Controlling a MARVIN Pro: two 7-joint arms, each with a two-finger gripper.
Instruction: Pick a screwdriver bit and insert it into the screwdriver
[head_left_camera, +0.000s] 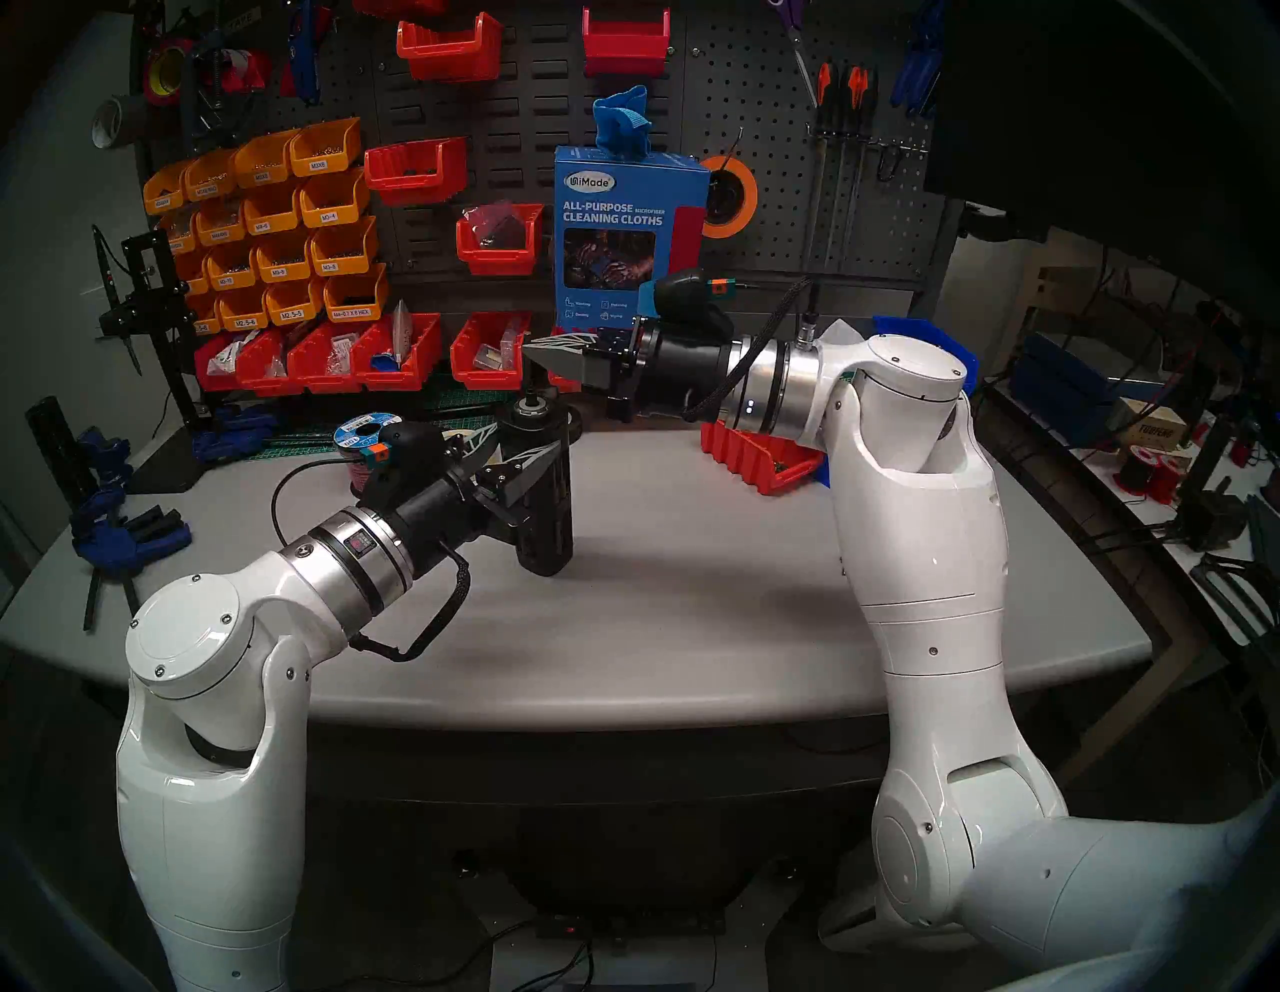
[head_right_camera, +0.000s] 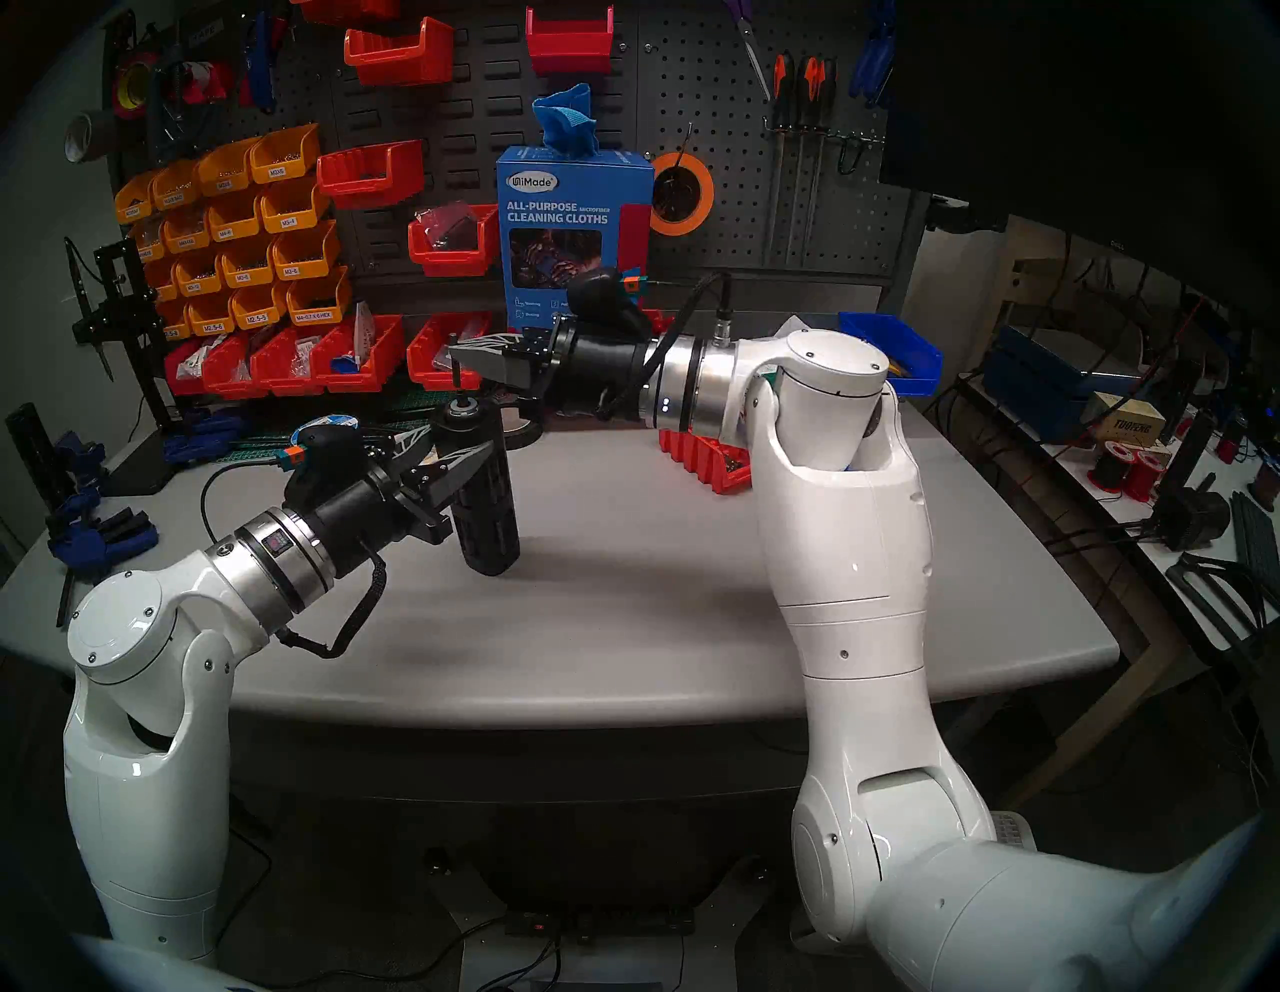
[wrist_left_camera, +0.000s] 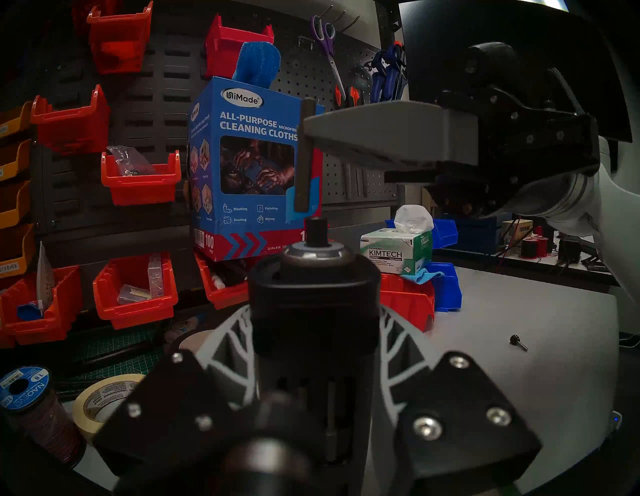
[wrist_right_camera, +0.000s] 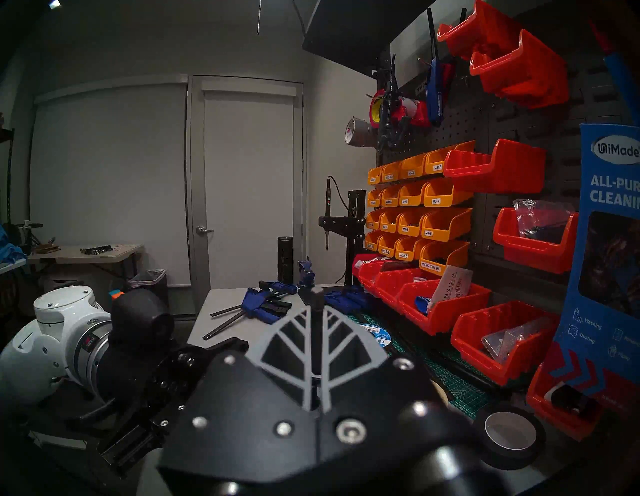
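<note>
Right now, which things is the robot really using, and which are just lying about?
Using:
- screwdriver, gripped upright by the left tool
- screwdriver bit, pinched by the right tool just above the socket

Lying about:
- cleaning cloths box
- Kimtech tissue box
- masking tape roll
- small black screw

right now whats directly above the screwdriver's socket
The screwdriver bit, upright in the shut right hand, hangs just above the screwdriver socket, not yet in. The left hand covers the screwdriver's middle.
</note>
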